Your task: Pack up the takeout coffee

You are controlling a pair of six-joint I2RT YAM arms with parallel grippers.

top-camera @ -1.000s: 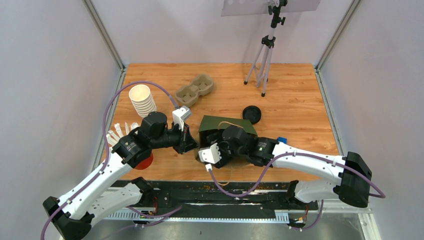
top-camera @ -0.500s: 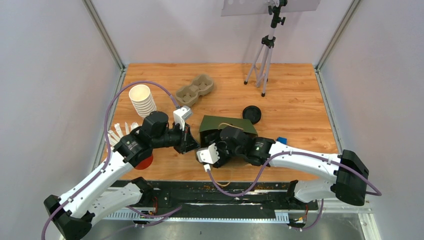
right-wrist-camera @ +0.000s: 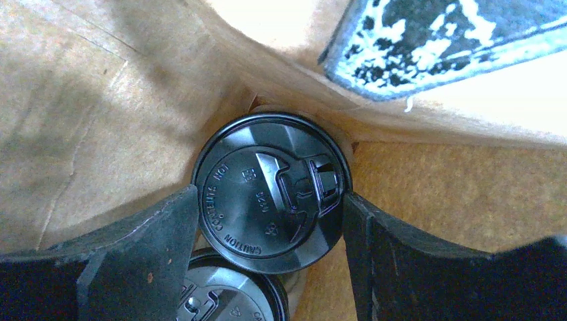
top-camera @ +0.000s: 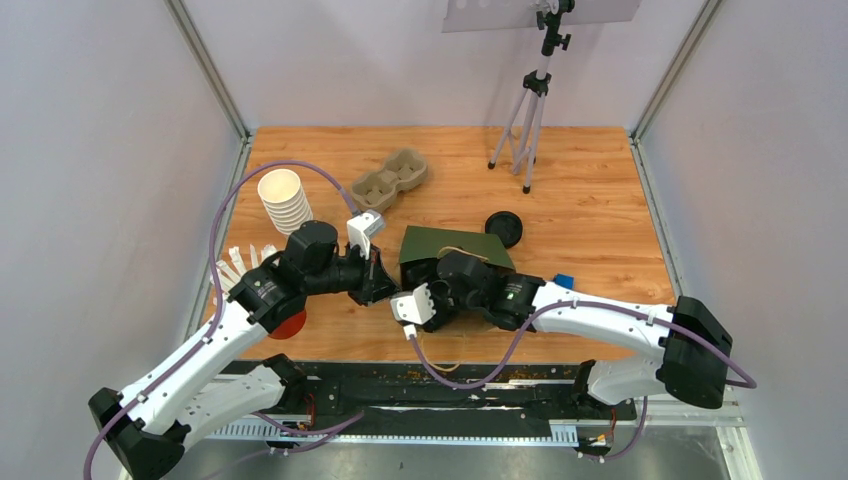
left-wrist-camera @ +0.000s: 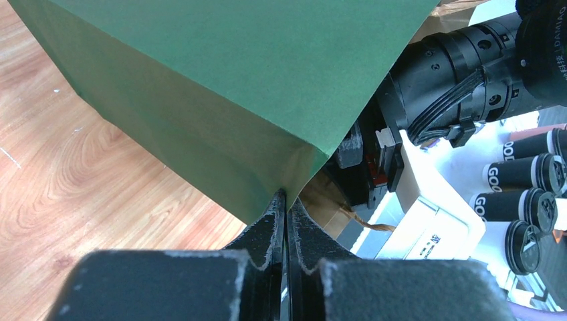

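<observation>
Tally from my remote seat: two coffees plus seven single items.
I count a first lidded cup (right-wrist-camera: 271,194) and a second lidded cup (right-wrist-camera: 231,302), one green paper bag (left-wrist-camera: 220,87), one stack of white cups (top-camera: 285,203), one two-well carrier (top-camera: 390,180), one loose black lid (top-camera: 503,228), one red cup (top-camera: 290,325), one tripod (top-camera: 538,85), one small blue item (top-camera: 564,281).

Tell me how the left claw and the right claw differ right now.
The left claw is pinched shut on the green bag at its edge; the right claw stands wide, its fingers flanking a lidded cup, apparently gripping it. The left claw is outside the bag; the right claw reaches inside it. Both have black fingers and work on the same bag.
</observation>
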